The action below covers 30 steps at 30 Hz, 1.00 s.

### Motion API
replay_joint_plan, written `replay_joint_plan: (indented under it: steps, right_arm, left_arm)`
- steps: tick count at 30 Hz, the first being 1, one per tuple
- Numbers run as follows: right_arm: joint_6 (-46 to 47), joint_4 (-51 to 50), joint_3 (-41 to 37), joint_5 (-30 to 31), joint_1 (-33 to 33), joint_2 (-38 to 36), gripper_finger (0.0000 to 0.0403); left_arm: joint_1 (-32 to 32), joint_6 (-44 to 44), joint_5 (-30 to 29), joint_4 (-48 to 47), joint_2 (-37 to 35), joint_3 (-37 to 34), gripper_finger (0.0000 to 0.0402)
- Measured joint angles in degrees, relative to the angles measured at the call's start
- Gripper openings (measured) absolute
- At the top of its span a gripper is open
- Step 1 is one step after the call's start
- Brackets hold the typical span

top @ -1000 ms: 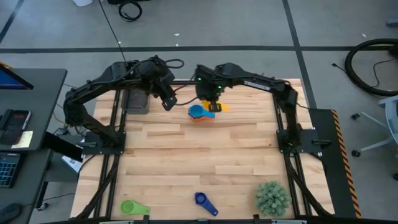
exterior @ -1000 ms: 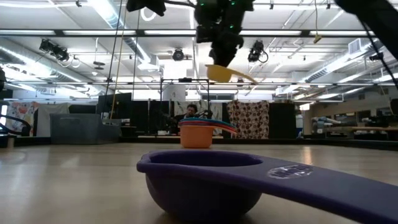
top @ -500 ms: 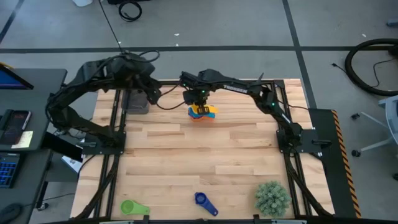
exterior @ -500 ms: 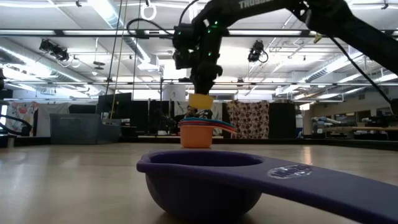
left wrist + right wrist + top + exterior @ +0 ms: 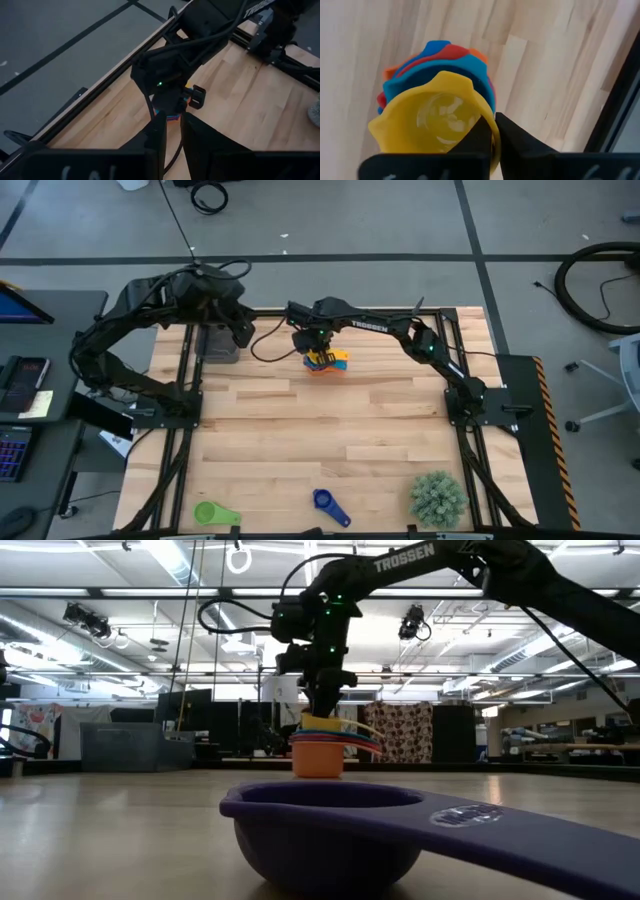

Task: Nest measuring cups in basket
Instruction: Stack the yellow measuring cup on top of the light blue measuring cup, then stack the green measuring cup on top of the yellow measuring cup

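A stack of nested measuring cups (image 5: 322, 362) stands on the table near its far edge, orange at the bottom (image 5: 318, 758), with light blue and red above (image 5: 451, 56). My right gripper (image 5: 317, 344) is above it, shut on the yellow cup (image 5: 427, 122), which sits on top of the stack (image 5: 321, 724). A green cup (image 5: 214, 513) and a dark blue cup (image 5: 330, 505) lie at the near edge. The dark basket (image 5: 220, 346) sits at the far left, with my left gripper (image 5: 241, 332), slightly open and empty, beside it. My right gripper pinches the yellow cup's wall at the rim (image 5: 492, 131), with one finger (image 5: 475, 137) inside the bowl and the other (image 5: 517, 142) outside. The fingers come from above, pointing down. The cup sits upright in the top of the stack.
A spiky green plant ball (image 5: 438, 498) sits at the near right corner. The dark blue cup (image 5: 330, 830) fills the foreground of the low view. Bare wood (image 5: 330, 435) spans the table's middle. My right arm (image 5: 200, 30) stretches across the far edge.
My right gripper has carried the yellow cup toward the table's left and down, from above and right of the stack until the cup sits in the stack's top. My left gripper has drawn back toward the left, away from the stack and over to the basket.
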Motion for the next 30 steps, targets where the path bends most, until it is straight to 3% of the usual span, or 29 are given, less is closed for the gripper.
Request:
replay_joint_plan:
  steps: [8,14,20,30]
  right_arm:
    - [-0.74,0.49,0.00,0.23,0.38,-0.13,0.0091]
    - [-3.24,1.26,0.00,5.25,1.56,-0.13,0.0113]
    - [-4.01,-1.79,3.61,13.37,3.58,-0.27,0.0116]
    - [3.49,-7.00,3.58,9.61,4.56,-12.57,0.0098]
  left_arm:
    - [-0.01,0.17,0.01,-0.37,0.00,0.00,0.0061]
    - [0.00,0.17,0.01,-0.48,0.00,0.00,0.0061]
    - [0.00,0.15,0.02,-1.11,0.00,0.00,0.0061]
    - [-0.15,-0.52,1.79,-9.82,-0.35,-0.02,0.0061]
